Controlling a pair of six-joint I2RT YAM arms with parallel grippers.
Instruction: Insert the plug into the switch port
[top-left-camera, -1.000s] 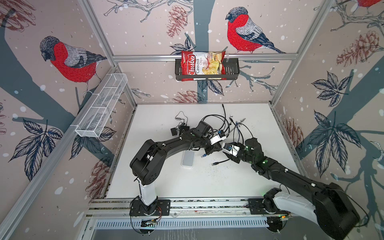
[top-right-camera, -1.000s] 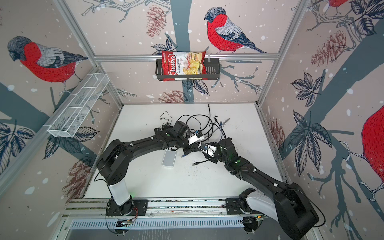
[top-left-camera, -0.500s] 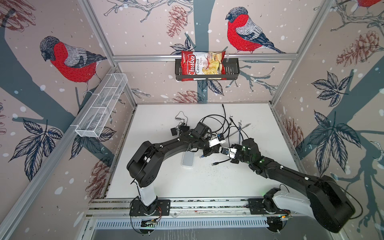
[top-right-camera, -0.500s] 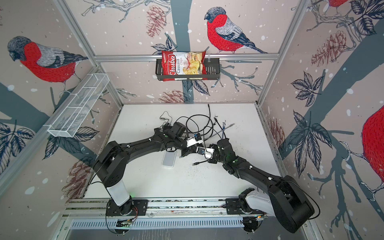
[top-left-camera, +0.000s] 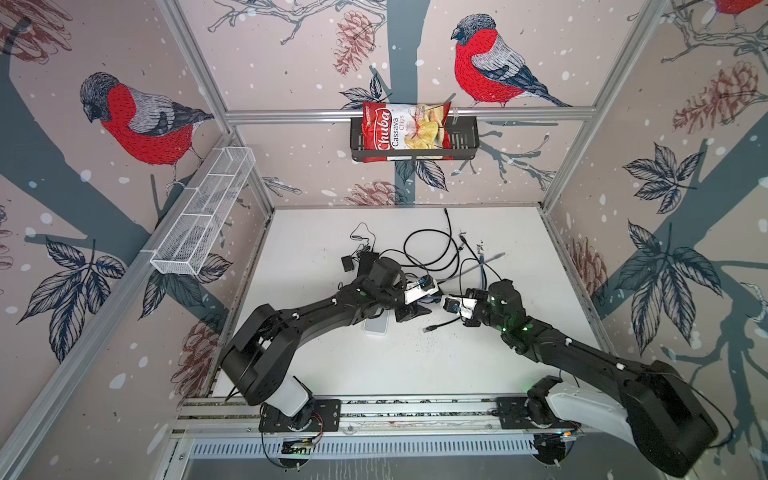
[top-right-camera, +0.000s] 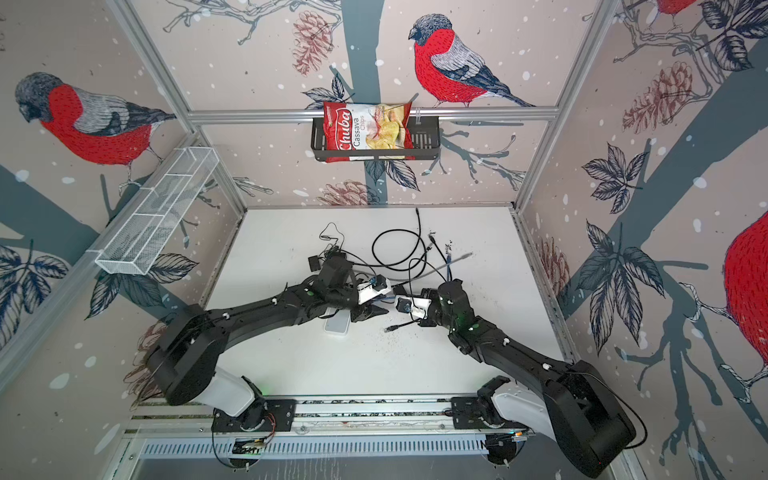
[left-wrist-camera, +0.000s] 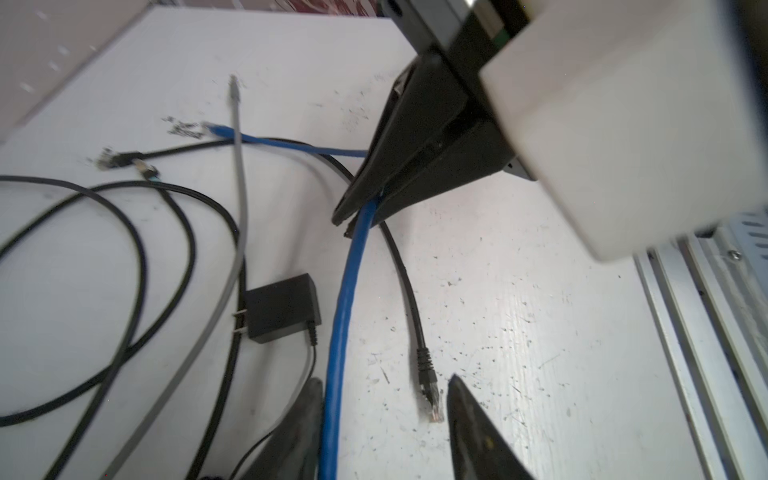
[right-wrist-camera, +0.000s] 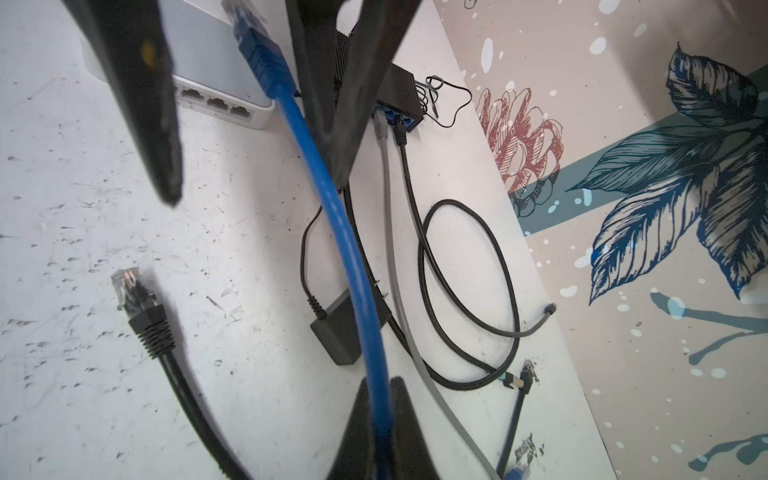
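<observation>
The blue plug (right-wrist-camera: 249, 37) sits off the table (right-wrist-camera: 83, 232), still some way off the ports of the white switch (right-wrist-camera: 220, 70) and between the parted fingers of the left gripper (left-wrist-camera: 384, 378) (nearer one of them). Further back, the right gripper (right-wrist-camera: 380, 386) is clenched on its blue cable (right-wrist-camera: 332, 199).

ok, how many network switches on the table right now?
2. The white switch lies partly under the left arm. The black switch sits farther back, with a grey cable and a black cable plugged in. The arms may hide others.
</observation>
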